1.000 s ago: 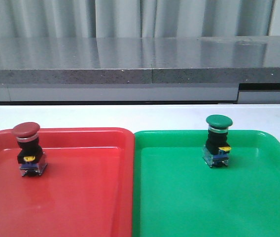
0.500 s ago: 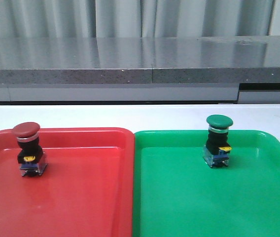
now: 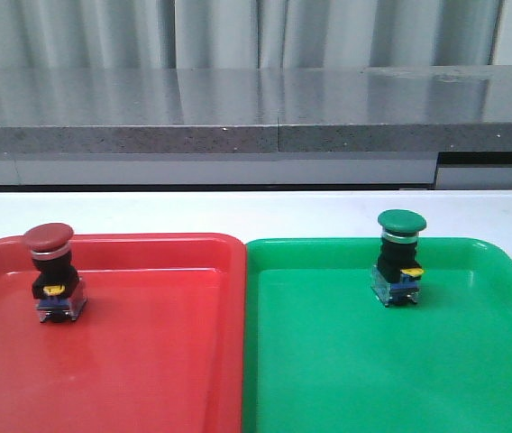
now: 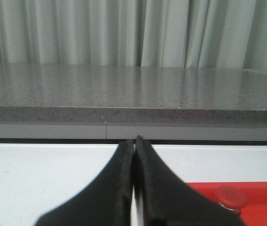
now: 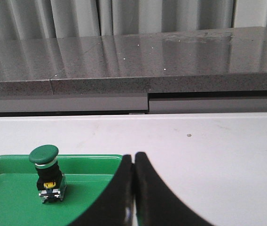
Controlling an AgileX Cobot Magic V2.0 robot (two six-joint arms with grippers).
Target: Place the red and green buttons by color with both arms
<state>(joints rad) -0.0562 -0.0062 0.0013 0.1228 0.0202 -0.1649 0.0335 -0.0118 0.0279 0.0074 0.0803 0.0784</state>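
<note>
Upright, red button [image 3: 50, 271] and green button [image 3: 397, 256] stand untouched; both pincers closed, empty.

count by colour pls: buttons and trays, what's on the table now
Red: 2, the red button and the red tray it stands in.
Green: 2, the green button and the green tray it stands in.
Total: 4 (2 buttons, 2 trays).

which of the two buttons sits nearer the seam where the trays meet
The green button. It stands in the green tray, closer to the seam, while the red button stands near the far left side of the red tray.
</note>
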